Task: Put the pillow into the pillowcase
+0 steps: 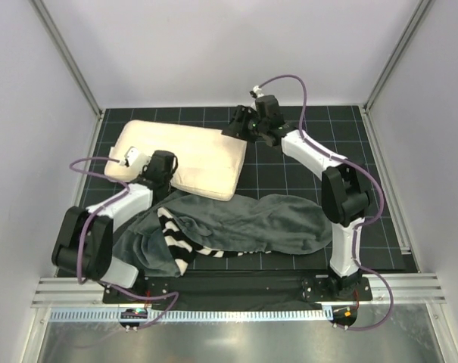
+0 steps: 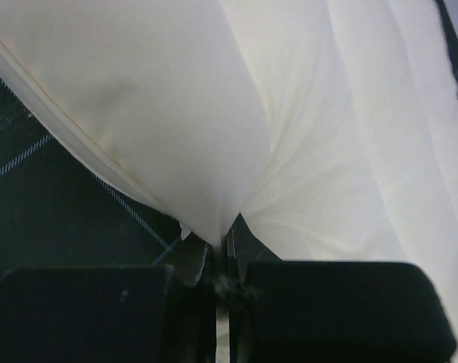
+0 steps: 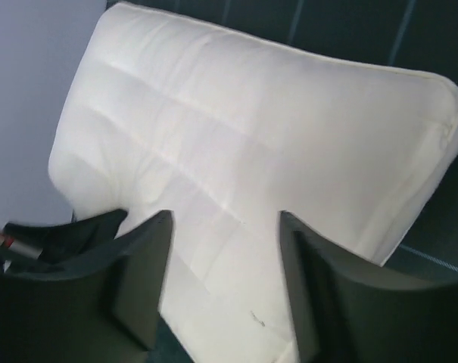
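Note:
The cream pillow (image 1: 183,157) lies on the black gridded mat at the back left. My left gripper (image 1: 162,168) is at its near edge, shut on a pinch of the pillow's fabric (image 2: 213,219), which puckers into folds between the jaws (image 2: 219,238). My right gripper (image 1: 240,125) is at the pillow's far right corner, its jaws open over the pillow (image 3: 244,136) and holding nothing (image 3: 225,215). The pillowcase (image 1: 251,223) lies crumpled in front of the pillow, grey side up, with zebra stripes (image 1: 176,238) showing at its left.
White walls (image 1: 32,151) close in the mat on the left, back and right, with metal frame posts (image 1: 66,57) in the corners. A metal rail (image 1: 236,287) runs along the near edge by the arm bases. Cables (image 1: 304,83) loop off both wrists.

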You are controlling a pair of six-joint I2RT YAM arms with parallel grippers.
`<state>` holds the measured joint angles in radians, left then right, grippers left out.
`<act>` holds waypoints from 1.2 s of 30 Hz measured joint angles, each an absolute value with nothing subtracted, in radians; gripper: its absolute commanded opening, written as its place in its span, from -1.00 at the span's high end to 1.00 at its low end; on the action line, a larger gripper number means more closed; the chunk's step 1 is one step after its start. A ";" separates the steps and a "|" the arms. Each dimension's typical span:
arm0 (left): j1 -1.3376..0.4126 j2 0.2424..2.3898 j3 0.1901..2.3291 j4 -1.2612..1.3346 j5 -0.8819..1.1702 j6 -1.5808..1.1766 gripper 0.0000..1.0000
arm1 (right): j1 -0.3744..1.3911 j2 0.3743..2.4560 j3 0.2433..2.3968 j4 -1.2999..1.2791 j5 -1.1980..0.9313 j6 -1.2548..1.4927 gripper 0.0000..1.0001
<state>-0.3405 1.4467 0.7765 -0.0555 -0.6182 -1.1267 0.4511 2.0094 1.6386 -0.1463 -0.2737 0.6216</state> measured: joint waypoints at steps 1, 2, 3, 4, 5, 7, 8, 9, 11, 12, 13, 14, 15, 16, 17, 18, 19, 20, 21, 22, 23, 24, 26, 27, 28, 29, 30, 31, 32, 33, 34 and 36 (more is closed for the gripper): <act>-0.321 1.477 0.797 -0.068 -0.608 -1.145 1.00 | 0.458 2.003 1.644 -0.140 -0.291 0.611 -0.52; -0.294 1.519 0.828 -0.087 -0.588 -1.159 1.00 | 0.466 1.982 1.639 -0.140 -0.305 0.587 -0.55; -0.267 1.561 0.859 -0.096 -0.569 -1.177 0.99 | 0.472 1.974 1.636 -0.143 -0.310 0.581 -0.56; -0.237 1.603 0.892 -0.104 -0.554 -1.198 0.99 | 0.477 1.942 1.610 -0.143 -0.308 0.560 -0.56; -0.214 1.636 0.923 -0.106 -0.543 -1.209 0.99 | 0.478 1.901 1.573 -0.155 -0.302 0.542 -0.56; -0.184 1.678 0.973 -0.107 -0.536 -1.233 0.99 | 0.471 1.808 1.477 -0.174 -0.286 0.509 -0.55; -0.174 1.697 1.002 -0.108 -0.535 -1.242 0.99 | 0.465 1.751 1.419 -0.191 -0.273 0.496 -0.56; -0.168 1.719 1.037 -0.120 -0.534 -1.248 0.99 | 0.458 1.697 1.362 -0.202 -0.262 0.486 -0.56; -0.163 1.770 1.119 -0.126 -0.535 -1.248 0.79 | 0.446 1.591 1.240 -0.215 -0.234 0.472 -0.55; -0.165 1.799 1.162 -0.120 -0.530 -1.238 0.65 | 0.440 1.545 1.181 -0.219 -0.214 0.471 -0.56; -0.170 1.826 1.196 -0.091 -0.525 -1.214 0.47 | 0.435 1.513 1.138 -0.229 -0.199 0.469 -0.57; -0.178 1.844 1.217 -0.060 -0.518 -1.190 0.25 | 0.432 1.480 1.090 -0.247 -0.177 0.469 -0.57; -0.188 1.864 1.243 -0.033 -0.509 -1.163 -0.10 | 0.429 1.455 1.049 -0.270 -0.152 0.469 -0.57; -0.204 1.875 1.262 -0.015 -0.498 -1.131 -0.24 | 0.424 1.438 1.015 -0.288 -0.130 0.469 -0.57; -0.223 1.877 1.275 -0.004 -0.483 -1.105 -0.37 | 0.421 1.425 0.983 -0.312 -0.102 0.468 -0.58; -0.243 1.876 1.283 0.005 -0.471 -1.082 -0.55 | 0.416 1.415 0.951 -0.341 -0.066 0.468 -0.58; -0.261 1.871 1.289 0.012 -0.464 -1.054 -0.65 | 0.412 1.409 0.931 -0.361 -0.037 0.469 -0.59; -0.279 1.859 1.290 0.014 -0.451 -1.032 -0.84 | 0.406 1.404 0.910 -0.390 0.003 0.468 -0.71; -0.294 1.842 1.285 0.010 -0.442 -1.009 -0.96 | 0.401 1.401 0.895 -0.420 0.040 0.471 -0.74; -0.300 1.823 1.279 0.006 -0.438 -0.998 -0.99 | 0.397 1.398 0.885 -0.449 0.081 0.471 -0.79; -0.303 1.793 1.270 0.001 -0.433 -0.980 -1.00 | 0.393 1.396 0.878 -0.473 0.124 0.475 -0.80; -0.302 1.756 1.259 -0.014 -0.431 -0.961 -0.99 | 0.389 1.393 0.871 -0.488 0.160 0.477 -0.81; -0.292 1.662 1.235 -0.056 -0.424 -0.933 -0.99 | 0.387 1.382 0.850 -0.500 0.210 0.482 -0.81; -0.287 1.607 1.222 -0.079 -0.420 -0.923 -0.99 | 0.387 1.379 0.839 -0.504 0.230 0.484 -0.81; -0.284 1.564 1.211 -0.100 -0.417 -0.915 -0.99 | 0.387 1.380 0.831 -0.507 0.244 0.485 -0.77; -0.281 1.512 1.196 -0.117 -0.408 -0.907 -0.99 | 0.387 1.385 0.825 -0.508 0.255 0.487 -0.71; -0.279 1.460 1.184 -0.136 -0.396 -0.899 -0.99 | 0.387 1.392 0.822 -0.510 0.262 0.489 -0.63; -0.279 1.415 1.172 -0.157 -0.381 -0.888 -0.99 | 0.387 1.401 0.821 -0.511 0.266 0.491 -0.39; -0.280 1.377 1.160 -0.179 -0.361 -0.879 -0.99 | 0.387 1.411 0.821 -0.510 0.267 0.488 -0.27; -0.281 1.343 1.146 -0.198 -0.337 -0.870 -0.99 | 0.387 1.419 0.821 -0.510 0.268 0.490 -0.14; -0.282 1.324 1.137 -0.214 -0.318 -0.859 -0.99 | 0.387 1.423 0.820 -0.511 0.267 0.491 0.29; -0.287 1.303 1.115 -0.262 -0.270 -0.834 -0.99 | 0.387 1.418 0.817 -0.514 0.261 0.487 0.73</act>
